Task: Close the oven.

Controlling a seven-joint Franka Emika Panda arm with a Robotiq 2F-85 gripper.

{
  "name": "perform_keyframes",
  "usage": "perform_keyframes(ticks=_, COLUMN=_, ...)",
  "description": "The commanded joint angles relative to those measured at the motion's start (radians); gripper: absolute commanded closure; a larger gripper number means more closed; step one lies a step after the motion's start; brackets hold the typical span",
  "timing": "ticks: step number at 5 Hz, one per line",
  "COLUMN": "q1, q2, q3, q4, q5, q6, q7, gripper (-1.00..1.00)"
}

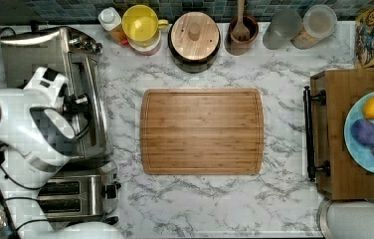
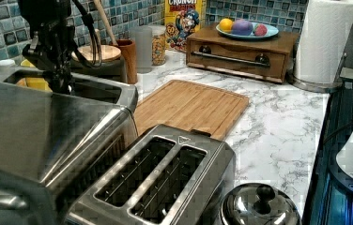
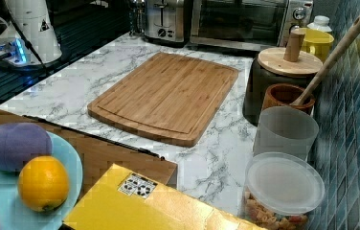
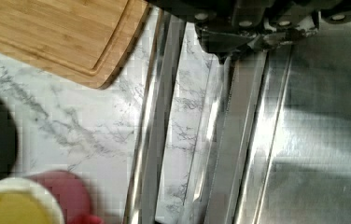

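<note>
Oven (image 3: 245,21) door sat shut, gripper (image 2: 59,77) at its top edge, grip unreadable, wooden spoon (image 3: 333,52) stood in brown cup (image 3: 287,98), fruit on blue plate (image 1: 361,149), cereal in lidded jar (image 3: 278,196)

We see a white marble counter (image 1: 210,209) with a bamboo cutting board (image 1: 202,131) flat at its middle. Along one side edge stand the oven (image 1: 50,64) and a two-slot toaster (image 1: 78,193). At the back edge are a lidded canister (image 1: 194,35), a yellow cup (image 1: 141,25) and a clear tumbler (image 1: 280,27).
</note>
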Motion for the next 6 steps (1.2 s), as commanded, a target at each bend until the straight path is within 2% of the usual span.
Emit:
perform_keyframes(ticks=1, q1=-0.040, q2=-0.219, q3=-0.028, q4=0.052, q5=0.004, q6=0.084, q7=0.139, gripper=1.00)
perform_keyframes(ticks=2, q1=0.000, q2=-0.189, q3=-0.024, q4=0.141, q5=-0.011, q6=-0.053, q7=0.138, gripper=1.00)
perform_keyframes(ticks=6, q1=-0.010, q2=-0.188, q3=-0.013, q4=0.141, q5=-0.013, q6=-0.054, q7=0.139, gripper=1.00)
